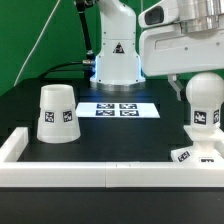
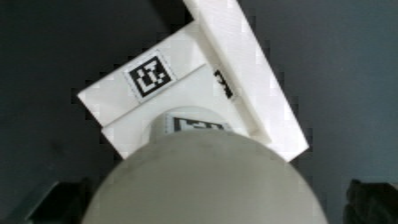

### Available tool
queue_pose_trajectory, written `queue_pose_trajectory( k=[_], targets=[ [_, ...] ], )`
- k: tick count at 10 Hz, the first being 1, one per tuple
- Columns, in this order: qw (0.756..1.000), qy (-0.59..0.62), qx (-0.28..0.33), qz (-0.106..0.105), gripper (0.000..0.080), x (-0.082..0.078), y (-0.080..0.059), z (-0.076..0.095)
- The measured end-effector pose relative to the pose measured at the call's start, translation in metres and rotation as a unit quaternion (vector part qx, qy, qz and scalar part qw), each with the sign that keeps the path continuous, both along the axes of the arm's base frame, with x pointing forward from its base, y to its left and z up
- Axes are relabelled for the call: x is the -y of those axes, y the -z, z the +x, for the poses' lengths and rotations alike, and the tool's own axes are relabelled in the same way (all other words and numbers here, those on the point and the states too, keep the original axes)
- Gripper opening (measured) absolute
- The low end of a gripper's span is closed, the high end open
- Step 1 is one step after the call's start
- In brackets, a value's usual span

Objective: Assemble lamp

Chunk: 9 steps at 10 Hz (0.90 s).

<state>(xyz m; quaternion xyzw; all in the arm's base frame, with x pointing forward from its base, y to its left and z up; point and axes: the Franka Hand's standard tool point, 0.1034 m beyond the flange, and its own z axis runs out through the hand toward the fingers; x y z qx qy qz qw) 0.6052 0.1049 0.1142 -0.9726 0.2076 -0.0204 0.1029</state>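
Observation:
The white bulb stands upright at the exterior view's right, its ball head on top. It is over the flat blocky base, which lies against the front rail. I cannot tell if the bulb is seated in the base. My gripper straddles the ball head. One finger shows just beside it, apart. In the wrist view the bulb fills the foreground between the dark fingers. A gap shows on one side, so the gripper is open. The base lies below. The cone shade stands at the left.
The marker board lies flat mid-table in front of the arm's pedestal. A long white rail borders the front and the left side; it also shows in the wrist view next to the base.

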Motion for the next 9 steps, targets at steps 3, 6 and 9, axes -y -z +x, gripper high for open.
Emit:
queue_pose_trajectory(
  k=[3,6,9],
  targets=[
    [0.986,-0.162,0.030,-0.030,0.0699,0.0011,-0.0020,0.0007],
    [0.932,-0.353,0.055,-0.067,0.0699,0.0032,-0.0027,0.0015],
    [0.893,-0.439,0.064,-0.077,0.0699,0.0032,-0.0028,0.0021]
  ],
)
